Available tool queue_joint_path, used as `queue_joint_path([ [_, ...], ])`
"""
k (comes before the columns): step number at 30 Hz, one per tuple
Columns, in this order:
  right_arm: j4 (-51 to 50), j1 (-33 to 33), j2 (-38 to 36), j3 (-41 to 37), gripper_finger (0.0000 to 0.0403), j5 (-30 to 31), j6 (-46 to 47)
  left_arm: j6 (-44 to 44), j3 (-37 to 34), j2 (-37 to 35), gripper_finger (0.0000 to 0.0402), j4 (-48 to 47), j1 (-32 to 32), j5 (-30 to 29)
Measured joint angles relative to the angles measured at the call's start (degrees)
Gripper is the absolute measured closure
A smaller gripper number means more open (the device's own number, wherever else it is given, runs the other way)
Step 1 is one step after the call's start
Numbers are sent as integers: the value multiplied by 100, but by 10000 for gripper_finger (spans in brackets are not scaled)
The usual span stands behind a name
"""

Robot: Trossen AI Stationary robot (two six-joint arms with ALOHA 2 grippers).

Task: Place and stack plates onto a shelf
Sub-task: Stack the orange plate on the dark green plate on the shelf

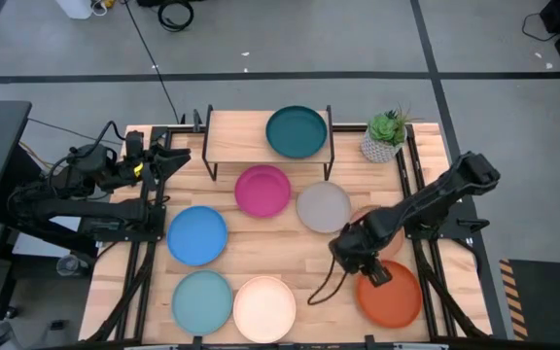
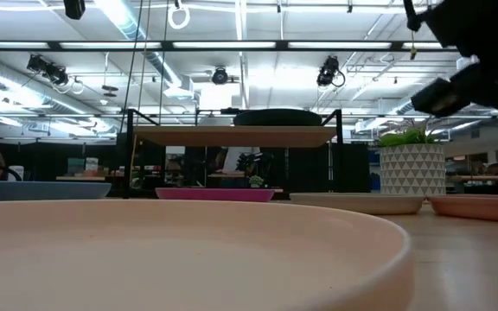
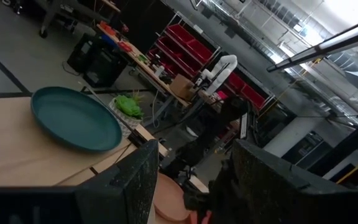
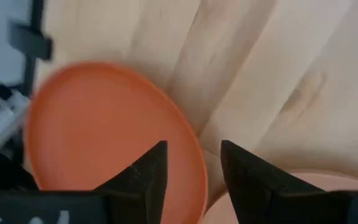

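While the left gripper (image 1: 178, 156) waited parted beside the shelf (image 1: 236, 133) — teal plate (image 1: 296, 131) on it — the right gripper (image 4: 191, 171) hung unclenched, empty, over the orange plate's (image 1: 394, 297) rim.

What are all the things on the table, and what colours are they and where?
Shelf: one, light wood with black legs, at the table's far edge.
Teal plate: one, on the shelf's right half.
Magenta plate: one, just in front of the shelf.
Grey plate: one, right of the magenta one.
Tan plate: one, mostly hidden under the right arm.
Orange plate: one, near right corner.
Blue plate: one, left of middle.
Light blue plate: one, near left.
Cream-white plate: one, beside the light blue one.
Potted plant: one, green in a white pot, right of the shelf.
Left pincer: open, parked left of the shelf.
Right pincer: open, above the orange plate's edge.
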Motion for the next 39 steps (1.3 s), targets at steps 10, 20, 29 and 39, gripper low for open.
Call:
queue_joint_path([
  [10,3,235,1010,0,219,-45,-331,-2,0,-2,186,-2,-2,101],
  [20,69,273,1147,0,350,22,-364,-7,0,-2,186,-2,-2,313],
  [29,-1310,-40,419,832,387,122,-609,-251,1,-2,186,190,-2,416],
  [39,-3211,-1628,45,3134,390,-192,-674,-345,2,-4,186,267,-2,577],
])
